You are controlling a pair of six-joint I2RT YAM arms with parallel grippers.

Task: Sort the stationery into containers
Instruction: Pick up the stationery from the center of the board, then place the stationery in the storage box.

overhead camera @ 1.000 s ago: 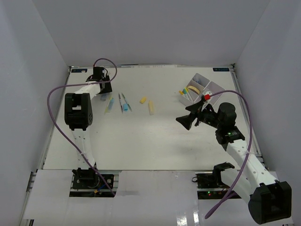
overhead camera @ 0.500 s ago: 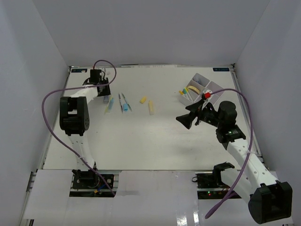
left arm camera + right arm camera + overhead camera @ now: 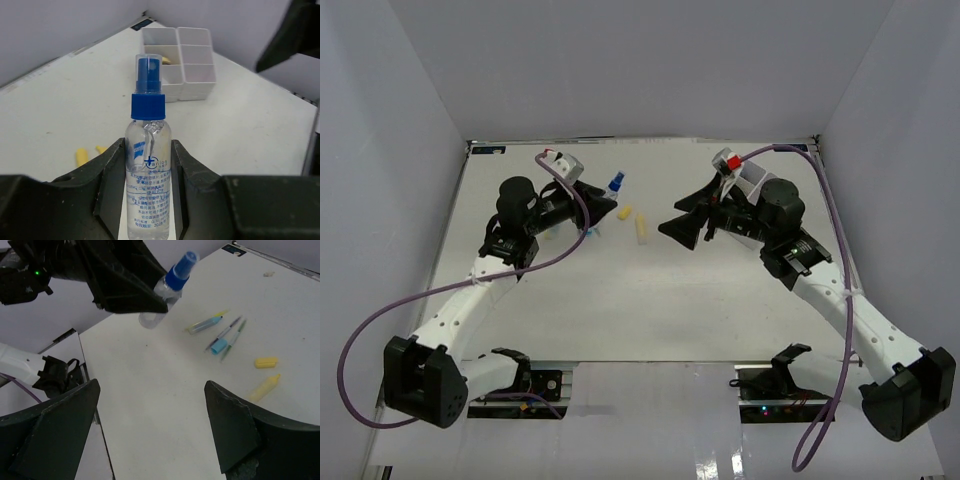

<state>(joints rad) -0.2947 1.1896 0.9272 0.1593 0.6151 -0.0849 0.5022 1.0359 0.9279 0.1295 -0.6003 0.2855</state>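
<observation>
Gripped blue-capped spray bottle (image 3: 148,145) upright in left end effector (image 3: 148,165), jaws partly closed on its body, raised above desk (image 3: 250,130) and well apart from white tray (image 3: 197,75). Spread right end effector (image 3: 151,390) wide, holding nothing. Showed yellow item (image 3: 165,60) in one tray compartment. Left pens (image 3: 225,337) and yellow blocks (image 3: 265,362) unsorted, well apart from tray. Judged sorting partly done.

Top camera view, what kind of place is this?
Probably a robot lab test cell: a white table boxed in by plain white walls, a left arm and right arm bolted at its near edge, with pens and a divided tray laid out.
</observation>
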